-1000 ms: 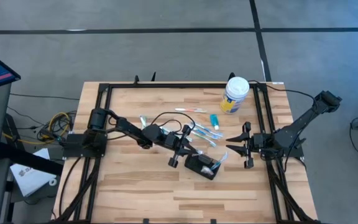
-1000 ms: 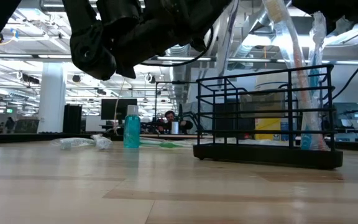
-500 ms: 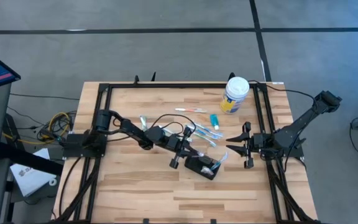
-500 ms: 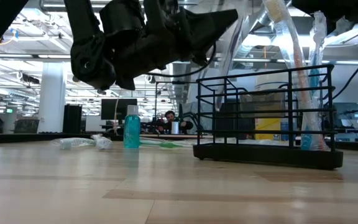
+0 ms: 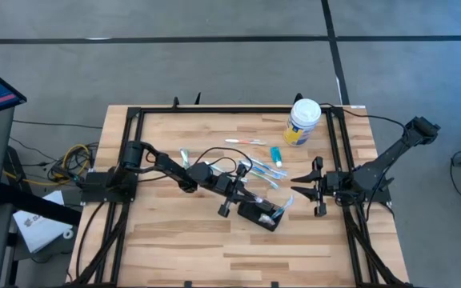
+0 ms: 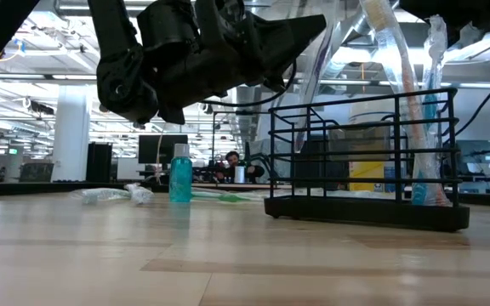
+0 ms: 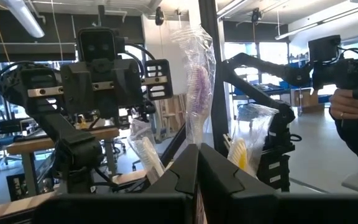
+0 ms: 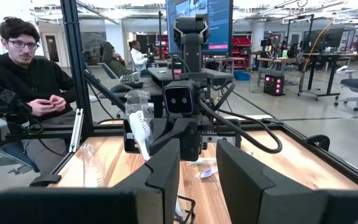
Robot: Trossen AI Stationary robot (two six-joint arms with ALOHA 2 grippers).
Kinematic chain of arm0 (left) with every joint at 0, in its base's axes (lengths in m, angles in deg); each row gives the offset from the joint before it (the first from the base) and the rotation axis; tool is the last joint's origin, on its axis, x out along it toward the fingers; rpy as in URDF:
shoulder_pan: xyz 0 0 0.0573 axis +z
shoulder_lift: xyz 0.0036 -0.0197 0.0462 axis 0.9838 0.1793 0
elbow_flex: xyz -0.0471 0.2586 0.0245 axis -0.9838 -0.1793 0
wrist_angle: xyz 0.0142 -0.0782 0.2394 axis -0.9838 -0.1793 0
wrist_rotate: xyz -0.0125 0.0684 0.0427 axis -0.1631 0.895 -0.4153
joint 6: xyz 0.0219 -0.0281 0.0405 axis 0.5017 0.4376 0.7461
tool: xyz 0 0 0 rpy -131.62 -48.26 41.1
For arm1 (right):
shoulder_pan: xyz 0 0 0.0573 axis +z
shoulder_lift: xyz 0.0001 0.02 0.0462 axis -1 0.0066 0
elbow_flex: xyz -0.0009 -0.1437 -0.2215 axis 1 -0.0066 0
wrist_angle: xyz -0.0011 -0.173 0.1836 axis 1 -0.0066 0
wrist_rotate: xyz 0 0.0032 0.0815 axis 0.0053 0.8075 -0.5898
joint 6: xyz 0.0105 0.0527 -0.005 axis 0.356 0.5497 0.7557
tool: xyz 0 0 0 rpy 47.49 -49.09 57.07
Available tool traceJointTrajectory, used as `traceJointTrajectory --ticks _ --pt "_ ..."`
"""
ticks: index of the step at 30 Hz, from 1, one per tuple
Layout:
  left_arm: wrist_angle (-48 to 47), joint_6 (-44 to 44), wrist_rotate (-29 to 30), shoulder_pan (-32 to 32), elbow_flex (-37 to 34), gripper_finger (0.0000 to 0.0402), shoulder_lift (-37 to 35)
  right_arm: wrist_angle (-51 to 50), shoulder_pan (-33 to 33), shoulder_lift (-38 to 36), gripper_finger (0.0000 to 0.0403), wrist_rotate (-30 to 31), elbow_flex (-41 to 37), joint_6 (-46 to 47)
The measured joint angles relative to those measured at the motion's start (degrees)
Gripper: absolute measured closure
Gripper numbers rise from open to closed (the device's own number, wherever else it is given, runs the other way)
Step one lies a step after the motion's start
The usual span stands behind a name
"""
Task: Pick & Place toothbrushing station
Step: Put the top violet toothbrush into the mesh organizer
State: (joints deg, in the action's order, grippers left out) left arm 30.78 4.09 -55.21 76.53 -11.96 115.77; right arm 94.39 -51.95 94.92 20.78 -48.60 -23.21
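Note:
The toothbrushing station [image 5: 261, 216] is a black wire holder [image 6: 360, 208] standing on the table's middle. Wrapped toothbrushes [image 6: 402, 76] stand up in it. My left gripper [image 5: 249, 196] reaches in from the table's left, just above the holder's left end [image 6: 300, 30]. It is shut on a clear-wrapped toothbrush with purple bristles [image 7: 197, 81]. My right gripper [image 5: 306, 189] waits open at the table's right side [image 8: 197, 168], with nothing between its fingers. My left gripper pinches the wrapped toothbrush by its handle [image 7: 196, 134] between its two shut fingers [image 7: 219, 177], through the plastic wrapper. The fingers come nearly level from the table's left and lie across the handle. The brush stands upright, head up. The fingers hide its lower end.
Several more wrapped toothbrushes [image 5: 261, 170] and a small teal bottle [image 5: 276, 156] lie on the table behind the holder. A white-lidded yellow tub [image 5: 302, 122] stands at the far right. A seated person [image 8: 27, 81] shows beyond the table.
My left gripper has sunk a little toward the holder, staying shut on the wrapped toothbrush, and then has kept still.

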Motion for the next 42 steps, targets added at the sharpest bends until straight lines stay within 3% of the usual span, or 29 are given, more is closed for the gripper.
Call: traceJointTrajectory --ticks 17,31,42 --pt "-0.02 -0.03 0.31 0.0 0.0 0.0397 0.02 -0.02 0.02 0.0 0.0305 0.01 0.0 0.0" --pt "-0.24 -0.04 3.87 0.0 0.0 0.033 0.04 -0.04 0.0 0.0 0.0305 0.01 0.0 0.0" --pt "-0.05 -0.04 3.87 0.0 -0.02 0.0324 -0.68 -0.04 0.0 0.0 0.0305 0.01 0.0 0.0"
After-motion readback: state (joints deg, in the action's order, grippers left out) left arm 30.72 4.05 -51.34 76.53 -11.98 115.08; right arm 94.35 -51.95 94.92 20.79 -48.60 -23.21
